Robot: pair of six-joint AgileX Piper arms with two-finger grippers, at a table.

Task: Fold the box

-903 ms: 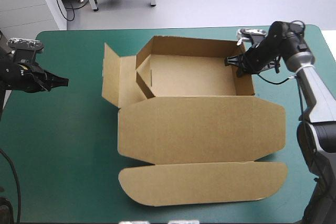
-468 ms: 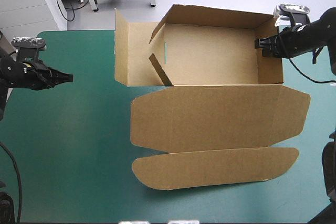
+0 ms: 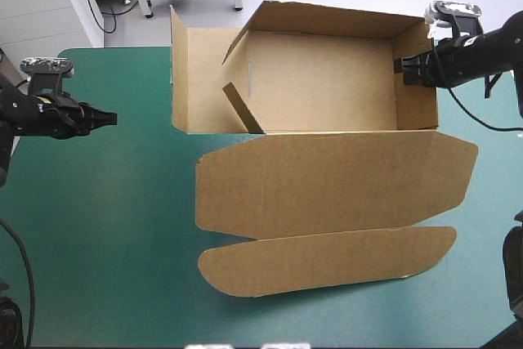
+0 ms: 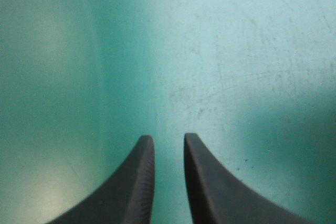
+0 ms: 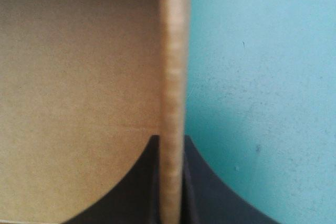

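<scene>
**Open brown tray held by its right end wall**

The box (image 3: 327,91) is held up over the far half of the table as an open tray with its walls raised. Its far wall shows past the table's far edge in the high view. Inside lie the bare brown floor and one narrow inner flap (image 3: 243,109), which leans at an angle near the left end. An end flap (image 3: 180,71) at that end stands swung outward. The lid (image 3: 335,181) slopes down over the teal-green cover (image 3: 98,234) toward the near edge, with the rounded tuck strip (image 3: 327,261) beyond it.

The right gripper (image 3: 402,68) pinches the tray's right end wall (image 5: 173,51): one black finger is inside the tray, the other outside over the cover, and the board's edge runs between them.

The left gripper (image 3: 109,118) hangs over bare cover, well apart from the box's left side. Its fingers are all but closed, with a thin slit between them and nothing in it.
</scene>
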